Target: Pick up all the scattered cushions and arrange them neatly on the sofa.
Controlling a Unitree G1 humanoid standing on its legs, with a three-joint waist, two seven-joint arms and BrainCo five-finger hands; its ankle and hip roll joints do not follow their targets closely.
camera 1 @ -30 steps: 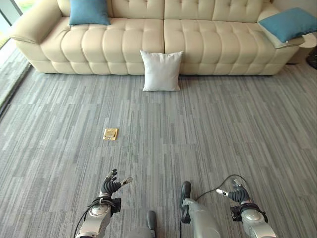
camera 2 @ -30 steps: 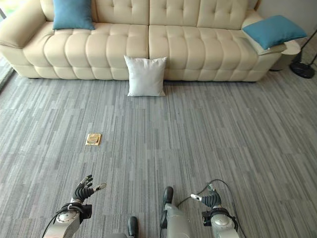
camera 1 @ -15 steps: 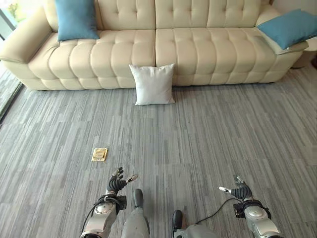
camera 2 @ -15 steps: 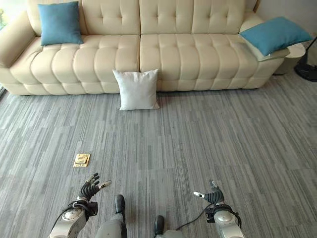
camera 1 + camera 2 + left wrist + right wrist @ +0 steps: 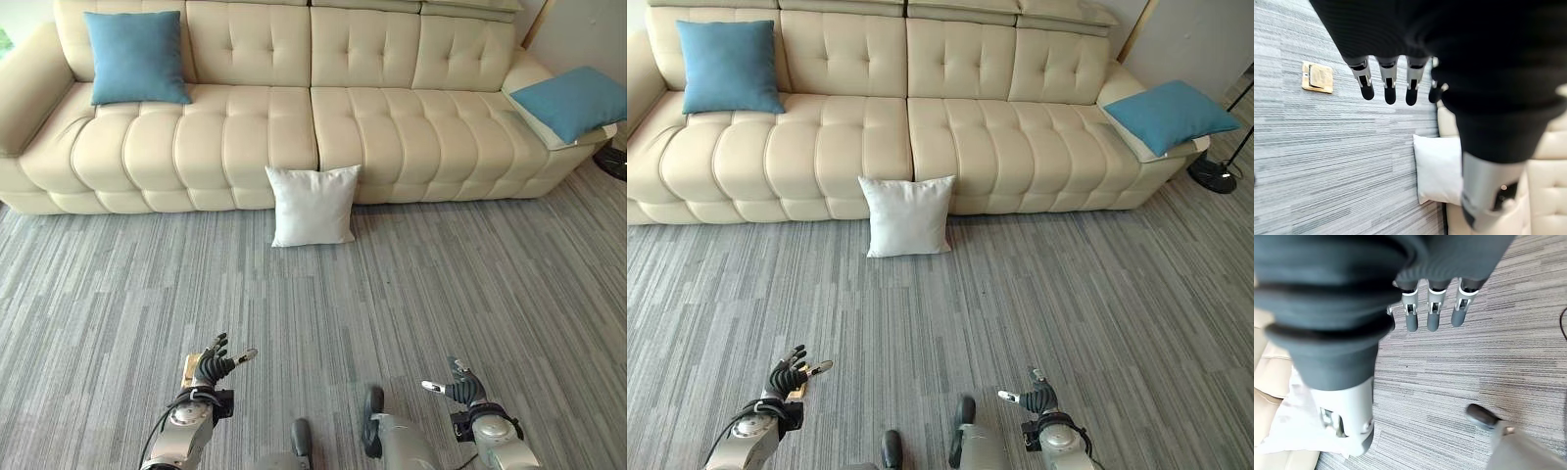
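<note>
You see a cream sofa (image 5: 294, 127) with button-tufted back panels and ribbed seat cushions. A white cushion (image 5: 313, 205) leans at its base, one blue cushion (image 5: 135, 57) sits at its left end and another blue cushion (image 5: 571, 101) on its right arm. The carpet (image 5: 470, 284) is grey with fine lengthwise streaks. A small tan floor plate (image 5: 1317, 77) lies in it.

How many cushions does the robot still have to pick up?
Just one. Two blue cushions already sit on the sofa: one against the back at the sofa's left end, one on the arm at the right end. Nothing is in hand: the left hand and right hand are open and empty. The white cushion stands on the floor, leaning against the sofa front.
</note>
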